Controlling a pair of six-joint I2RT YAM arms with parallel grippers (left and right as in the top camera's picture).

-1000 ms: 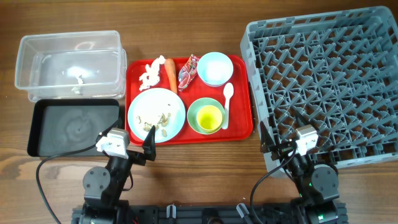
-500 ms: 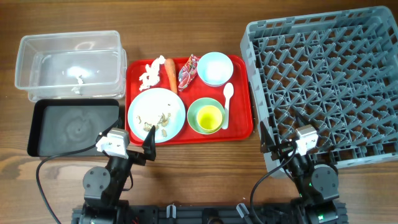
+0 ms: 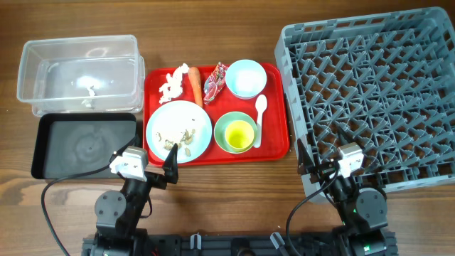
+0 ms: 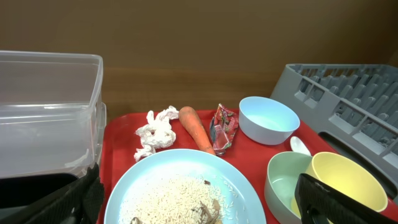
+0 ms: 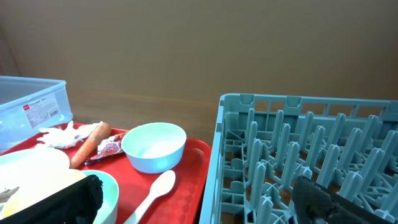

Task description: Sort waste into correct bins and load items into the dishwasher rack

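- Overhead: no change from the earlier frames; both arms and every object sit as they did.
- Left end effector [image 3: 146, 169] hovers over the counter [image 3: 213, 28] at the near edge of the red tray [image 3: 274, 142], fingers spread, holding nothing.
- Right end effector [image 3: 325, 165] sits at the near left corner of the dishwasher rack [image 3: 370, 92], also spread and empty.
- On the red tray: pale blue plate [image 3: 178, 121] with beige food scraps [image 3: 186, 136]; behind it, the tissue [image 3: 173, 83], carrot piece [image 3: 195, 85] and red wrapper [image 3: 215, 82] side by side.
- White-blue bowl [image 3: 245, 78] at the tray's far right; spoon [image 3: 259, 117] below it; yellow cup [image 3: 239, 134] standing inside the green bowl [image 3: 226, 135].
- Clear tub [image 3: 79, 40] far left, black tray [image 3: 85, 146] just in front of it.
- Left wrist view: dark fingers [image 4: 68, 202] frame both lower corners, wide apart; plate between them, rice-like scraps on it.
- Right wrist view: fingers [image 5: 68, 202] likewise wide apart; bowl and spoon to the left, rack pegs to the right.
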